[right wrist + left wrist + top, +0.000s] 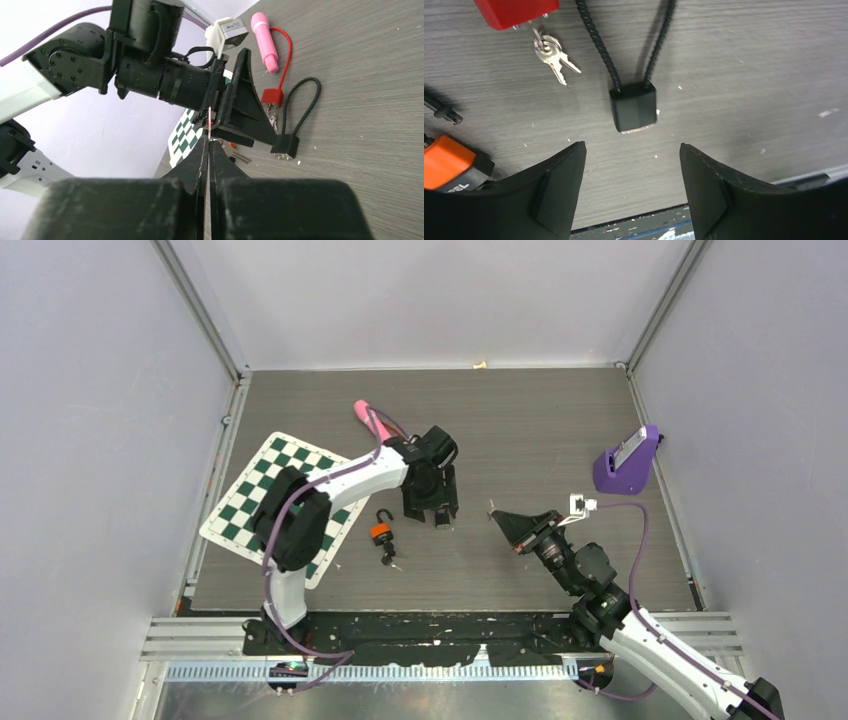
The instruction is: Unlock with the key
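The right gripper [209, 144] is pressed closed on a small key. The left gripper [631, 150] is spread open just short of the black cable lock [634, 106]. Beyond it, keys [553, 55] lie at a red padlock [516, 11]. A key is grasped, but unlocking is judged not begun.

Left wrist view: red lock [516, 11] cut off by top edge. Orange padlock [446, 162] cut at left edge, lower part behind left claw [632, 146].

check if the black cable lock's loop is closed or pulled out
Closed: both ends of the cable enter the black lock body; the right wrist view shows a full loop.
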You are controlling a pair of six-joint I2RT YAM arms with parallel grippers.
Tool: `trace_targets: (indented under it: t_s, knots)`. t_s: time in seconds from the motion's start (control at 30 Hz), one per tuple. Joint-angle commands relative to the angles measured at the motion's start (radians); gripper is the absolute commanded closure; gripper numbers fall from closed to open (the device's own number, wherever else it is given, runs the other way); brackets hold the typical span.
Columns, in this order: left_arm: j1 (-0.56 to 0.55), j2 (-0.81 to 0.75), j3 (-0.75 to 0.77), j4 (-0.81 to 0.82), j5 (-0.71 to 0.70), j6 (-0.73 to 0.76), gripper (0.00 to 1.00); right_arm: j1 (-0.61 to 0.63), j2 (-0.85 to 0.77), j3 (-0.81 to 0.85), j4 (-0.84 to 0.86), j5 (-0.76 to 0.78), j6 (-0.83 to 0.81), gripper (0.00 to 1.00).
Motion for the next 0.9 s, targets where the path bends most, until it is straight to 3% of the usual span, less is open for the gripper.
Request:
trace_targets:
  t_s: [0.0,0.47,0.67,0.8,0.87]
  knots:
    - [-0.001,0.079,0.113,-0.111,-0.094,-0.016,0.29,-0.004,0.004,0.002,-0.011,0.016,-0.008,0.95]
    - [-0.002,0.3,0.3,-0.189,-0.165,-0.044,0.43,-0.004,0.052,0.002,0.029,-0.024,-0.018,0.95]
    - [-0.004,0.3,0.291,-0.19,-0.132,-0.058,0.6,-0.004,0.083,0.014,0.027,-0.037,-0.031,0.95]
    - [-0.004,0.211,0.21,-0.138,-0.101,-0.082,0.67,-0.003,0.118,0.024,0.035,-0.057,-0.037,0.95]
    - [-0.004,0.158,0.174,-0.117,-0.097,-0.099,0.76,-0.004,0.135,0.028,0.042,-0.061,-0.041,0.95]
